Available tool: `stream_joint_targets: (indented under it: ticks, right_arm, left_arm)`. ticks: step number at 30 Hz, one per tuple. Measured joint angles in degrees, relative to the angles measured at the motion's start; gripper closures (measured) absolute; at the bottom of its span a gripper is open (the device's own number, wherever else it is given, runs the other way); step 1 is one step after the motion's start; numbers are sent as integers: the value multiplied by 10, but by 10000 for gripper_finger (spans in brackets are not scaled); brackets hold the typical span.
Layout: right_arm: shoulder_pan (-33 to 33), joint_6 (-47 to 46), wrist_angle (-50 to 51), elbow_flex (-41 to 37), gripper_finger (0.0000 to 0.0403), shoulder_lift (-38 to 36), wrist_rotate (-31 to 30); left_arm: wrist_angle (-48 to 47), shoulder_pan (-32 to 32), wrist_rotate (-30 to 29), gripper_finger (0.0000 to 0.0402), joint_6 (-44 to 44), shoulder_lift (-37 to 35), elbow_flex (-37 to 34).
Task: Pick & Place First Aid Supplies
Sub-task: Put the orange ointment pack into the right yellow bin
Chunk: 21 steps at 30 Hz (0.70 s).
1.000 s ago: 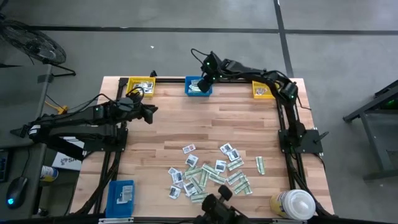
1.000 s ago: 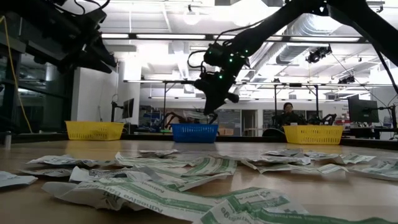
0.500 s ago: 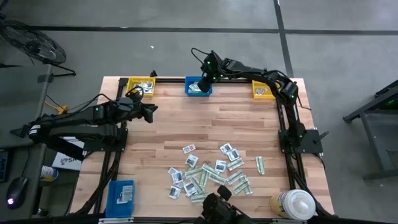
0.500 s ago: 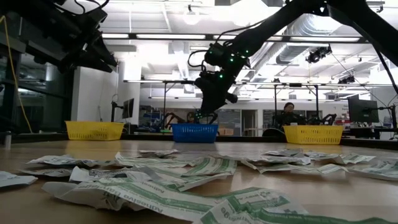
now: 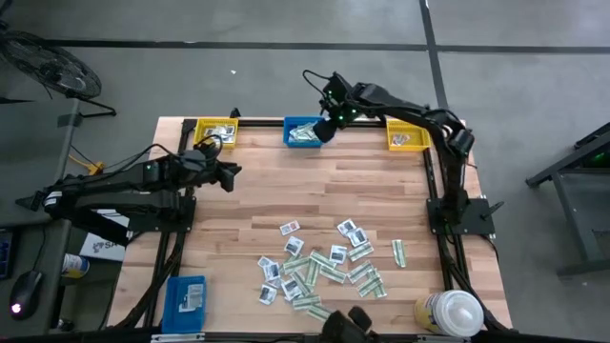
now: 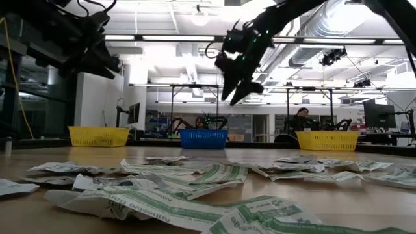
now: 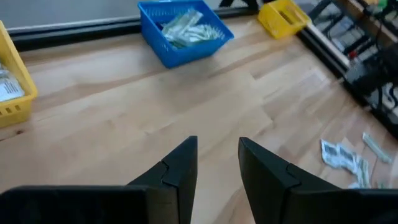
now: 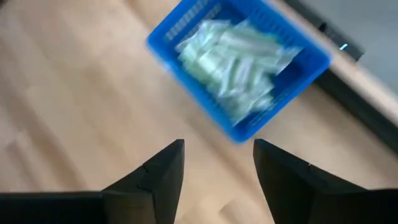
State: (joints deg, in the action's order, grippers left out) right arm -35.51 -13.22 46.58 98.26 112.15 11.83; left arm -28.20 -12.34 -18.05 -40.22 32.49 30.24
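Note:
The first aid supplies (image 5: pixel 324 267) lie in a loose pile of white squarish packets and pale green strips on the table's near half. More green strips fill the blue bin (image 5: pixel 303 132) at the far edge, also in the right wrist view (image 8: pixel 239 68). My right gripper (image 5: pixel 330 121) hangs open and high, just right of that bin, with nothing between its fingers (image 8: pixel 217 162). My left gripper (image 5: pixel 232 173) hovers open over the far left of the table and is empty in its wrist view (image 7: pixel 217 155).
Yellow bins stand at the far left (image 5: pixel 215 131) and far right (image 5: pixel 403 139). A second blue bin (image 5: pixel 186 297) sits at the near left corner and a white-capped bottle (image 5: pixel 454 312) at the near right. Bare wood (image 5: pixel 315 195) lies between the pile and the bins.
My right gripper, which pointed shut into the far blue bin, has opened its fingers. It has then risen well above the bin and drawn a little toward the table's right.

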Motion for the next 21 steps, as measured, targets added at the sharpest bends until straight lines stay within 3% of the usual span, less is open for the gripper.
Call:
stream_joint_targets:
  ticks: [12, 21]
  right_arm:
    - [146, -113, 55, -20, 222, -13, -4]
    - [264, -267, -83, -120, 222, -12, 3]
  left_arm:
    - [-37, 0, 102, 285, 14, 0, 0]
    - [-33, 0, 213, 285, 9, 14, 1]
